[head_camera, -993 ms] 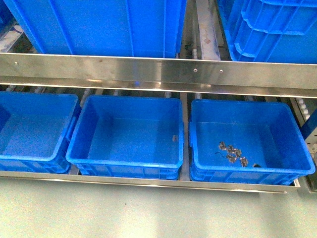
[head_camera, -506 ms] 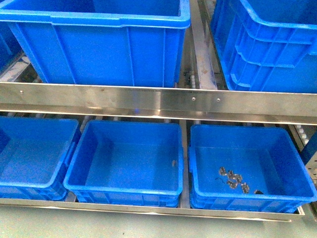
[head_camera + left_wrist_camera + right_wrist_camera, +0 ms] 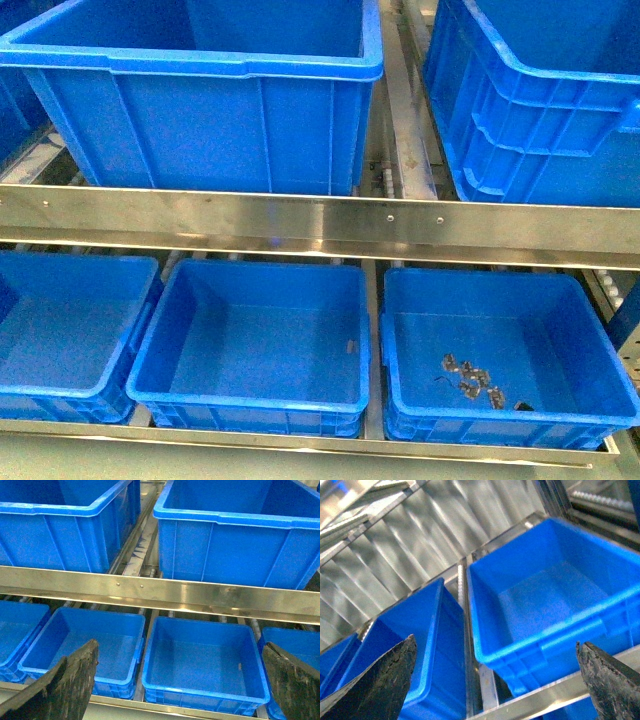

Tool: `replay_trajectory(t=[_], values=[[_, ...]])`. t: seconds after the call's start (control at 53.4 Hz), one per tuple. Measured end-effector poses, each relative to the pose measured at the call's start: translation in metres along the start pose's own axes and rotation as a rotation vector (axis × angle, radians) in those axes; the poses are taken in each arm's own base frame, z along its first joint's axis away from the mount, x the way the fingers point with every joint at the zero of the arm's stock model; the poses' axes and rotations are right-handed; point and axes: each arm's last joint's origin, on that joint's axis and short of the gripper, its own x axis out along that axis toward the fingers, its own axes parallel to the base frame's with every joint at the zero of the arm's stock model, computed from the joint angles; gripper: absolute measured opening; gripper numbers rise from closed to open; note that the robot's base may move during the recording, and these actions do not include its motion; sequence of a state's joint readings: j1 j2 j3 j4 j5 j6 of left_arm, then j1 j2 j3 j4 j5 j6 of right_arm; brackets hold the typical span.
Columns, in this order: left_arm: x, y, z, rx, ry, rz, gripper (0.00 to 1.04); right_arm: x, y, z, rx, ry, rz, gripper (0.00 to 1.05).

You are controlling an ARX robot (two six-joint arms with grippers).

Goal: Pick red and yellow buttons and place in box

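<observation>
Looking ahead from the robot's body, you see a two-level steel rack with a polished metal rail (image 3: 320,222) running across the middle. On the upper level a large deep blue plastic crate (image 3: 210,95) sits on the left and a second large blue ribbed crate (image 3: 540,100) on the right, with a roller track between them. On the lower level three shallow blue plastic bins stand side by side: the left bin (image 3: 65,335), the middle bin (image 3: 255,345) and the right bin (image 3: 495,355). The right bin holds a small cluster of grey metal bits (image 3: 472,380) near its front; the middle bin shows only one tiny dark speck by its right wall. You will not find any red or yellow buttons in these views, so you cannot tell where they are. Neither arm shows in the front view. In the left wrist view the left gripper (image 3: 177,680) has its dark, worn fingers (image 3: 65,685) spread wide apart at the frame edges, gripping nothing, with the lower bins and the rail beyond them. In the right wrist view the right gripper (image 3: 495,675) likewise has its fingers (image 3: 380,680) spread wide and holding nothing, looking at an angle over two blue crates set on the steel frame
</observation>
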State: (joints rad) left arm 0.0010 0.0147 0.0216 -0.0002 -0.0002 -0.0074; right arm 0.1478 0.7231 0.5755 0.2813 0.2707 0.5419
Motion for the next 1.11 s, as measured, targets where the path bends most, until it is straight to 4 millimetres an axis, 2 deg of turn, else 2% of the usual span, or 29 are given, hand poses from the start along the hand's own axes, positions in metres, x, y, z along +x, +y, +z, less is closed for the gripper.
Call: replay_trajectory(t=[0.131, 0.244, 0.319, 0.487, 0.562, 0.637, 0.899, 1.105], values=[[0.0, 0.0, 0.0, 0.0, 0.0, 0.0, 0.97, -0.035, -0.007, -0.033, 0.036, 0.099, -0.027, 0.96], [0.0, 0.0, 0.0, 0.0, 0.0, 0.0, 0.97, -0.065, -0.022, -0.061, -0.282, 0.191, 0.036, 0.76], [0.0, 0.0, 0.0, 0.0, 0.0, 0.0, 0.97, -0.077, -0.035, -0.073, -0.424, 0.197, 0.069, 0.63], [0.0, 0.0, 0.0, 0.0, 0.0, 0.0, 0.97, -0.083, -0.052, -0.079, -0.525, 0.17, 0.095, 0.35], [0.0, 0.0, 0.0, 0.0, 0.0, 0.0, 0.97, -0.083, -0.062, -0.084, -0.545, 0.172, 0.095, 0.16], [0.0, 0.0, 0.0, 0.0, 0.0, 0.0, 0.97, -0.083, -0.067, -0.085, -0.553, 0.168, 0.096, 0.02], [0.0, 0.0, 0.0, 0.0, 0.0, 0.001, 0.97, -0.083, -0.087, -0.088, -0.562, 0.168, 0.086, 0.03], [0.0, 0.0, 0.0, 0.0, 0.0, 0.0, 0.97, -0.084, -0.09, -0.092, -0.562, 0.168, 0.084, 0.03]])
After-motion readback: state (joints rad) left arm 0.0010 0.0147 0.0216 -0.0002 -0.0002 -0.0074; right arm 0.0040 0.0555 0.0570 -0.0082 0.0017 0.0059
